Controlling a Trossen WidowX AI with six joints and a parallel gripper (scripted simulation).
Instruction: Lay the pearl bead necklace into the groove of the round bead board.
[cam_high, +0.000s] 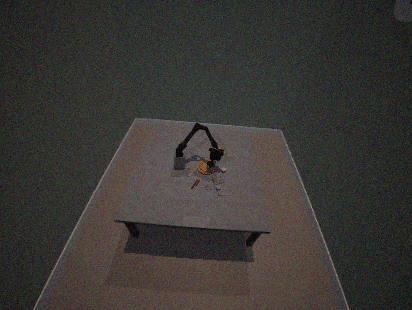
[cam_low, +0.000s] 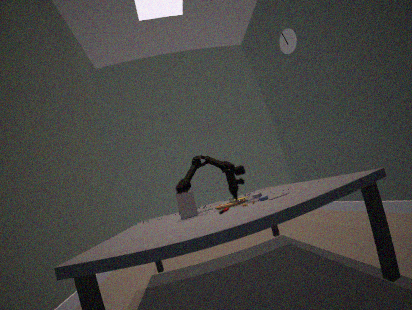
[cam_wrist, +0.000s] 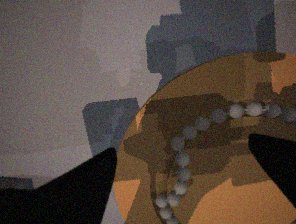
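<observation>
The round orange-brown bead board lies on the table, partly in shadow. In the wrist view the pearl bead necklace lies over it. Its grey beads run in an arc from the right edge, bend down at the left and bunch side by side near the bottom edge. A faint curved groove line shows just left of the lower beads; whether the beads sit in the groove I cannot tell. My gripper is open, low over the board, fingers wide apart with beads visible beyond them. The rest of the necklace is out of view or hidden.
A red item lies beside the board, toward the table's front edge. A small blue item and a small pale item lie to the right. The arm's grey base stands left of the board.
</observation>
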